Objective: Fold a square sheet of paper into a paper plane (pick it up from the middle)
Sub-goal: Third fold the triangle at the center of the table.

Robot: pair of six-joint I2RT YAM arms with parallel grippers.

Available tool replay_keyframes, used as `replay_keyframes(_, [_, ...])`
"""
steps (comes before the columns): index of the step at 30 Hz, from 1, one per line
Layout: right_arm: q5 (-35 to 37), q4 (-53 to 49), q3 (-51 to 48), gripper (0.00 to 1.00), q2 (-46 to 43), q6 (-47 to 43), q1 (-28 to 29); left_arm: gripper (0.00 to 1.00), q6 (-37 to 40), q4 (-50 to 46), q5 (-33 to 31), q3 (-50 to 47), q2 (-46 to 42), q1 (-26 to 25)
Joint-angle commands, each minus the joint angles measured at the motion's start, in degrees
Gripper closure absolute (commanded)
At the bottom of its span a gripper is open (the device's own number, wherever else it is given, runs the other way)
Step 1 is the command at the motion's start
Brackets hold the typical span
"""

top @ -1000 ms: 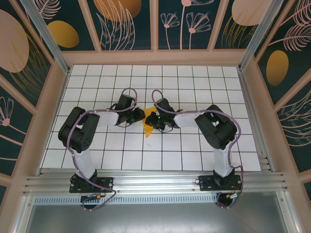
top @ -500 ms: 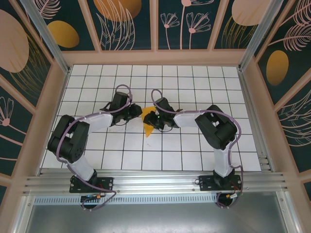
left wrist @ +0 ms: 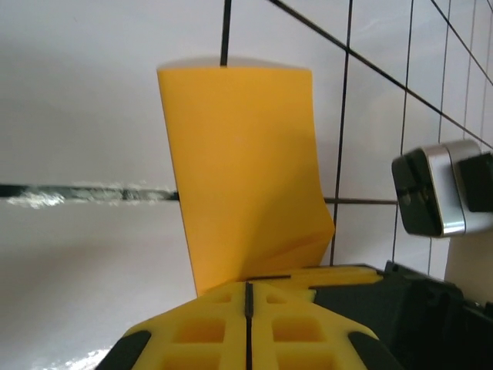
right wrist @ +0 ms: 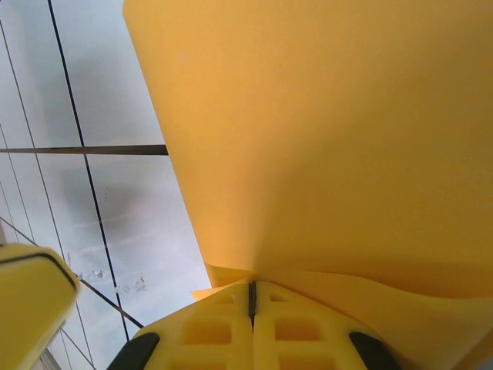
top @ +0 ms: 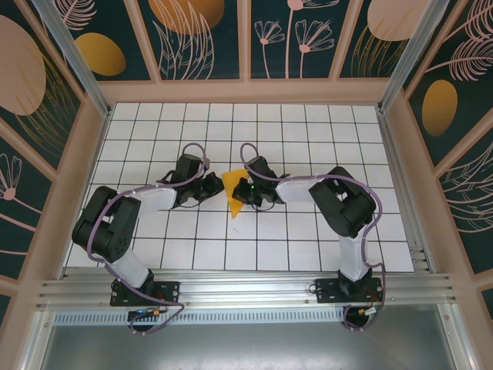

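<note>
Sheet of paper (top: 233,194): orange-yellow, folded to a wedge that is broad at the far end and pointed toward the arms. It sits on the table near the middle, between the two grippers.
Left gripper (top: 215,184): just off the wedge's left edge. In the left wrist view its yellow pads (left wrist: 248,299) are pressed together with only a thin seam between them, holding nothing. The paper (left wrist: 245,169) lies beyond them, and its right corner is buckled.
Right gripper (top: 245,197): sits on the wedge's right side. In the right wrist view its pads (right wrist: 252,299) are pressed together too, and the paper (right wrist: 347,131) comes out of the seam and curls over the right pad.
Markings: a small green light (top: 251,186) glows on the right wrist.
Table (top: 308,123): white tiles with black grid lines.
Surroundings: dark teal wall panels (top: 204,38) with pale flower and leaf drawings and ochre ovals; an aluminium rail (top: 246,289) along the near edge; purple cables (top: 202,143) looping over both arms.
In the way: from above, the right wrist covers the wedge's right edge. In the left wrist view a dark block with a silver face (left wrist: 431,193) stands just right of the paper. A yellow block (right wrist: 27,297) fills the right wrist view's lower left corner.
</note>
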Motion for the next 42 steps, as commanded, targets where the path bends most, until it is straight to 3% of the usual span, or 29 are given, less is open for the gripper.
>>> replay_keyframes(1, [0.68, -1.39, -1.26, 0.99, -0.52, -0.52, -0.10, 0.95, -1.51, 4.56, 5.23, -1.89, -1.42, 0.09])
replay_keyframes(8, [0.99, -1.38, -1.67, 1.00, -0.81, -0.23, -0.07, 0.98, -1.41, 6.27, 7.67, -2.49, 0.97, -0.90])
replay_keyframes(42, [0.80, -0.69, -2.43, 1.00, -2.95, 0.12, -0.25, 1.00, 0.84, 2.73, 4.66, 0.94, 8.16, -1.64])
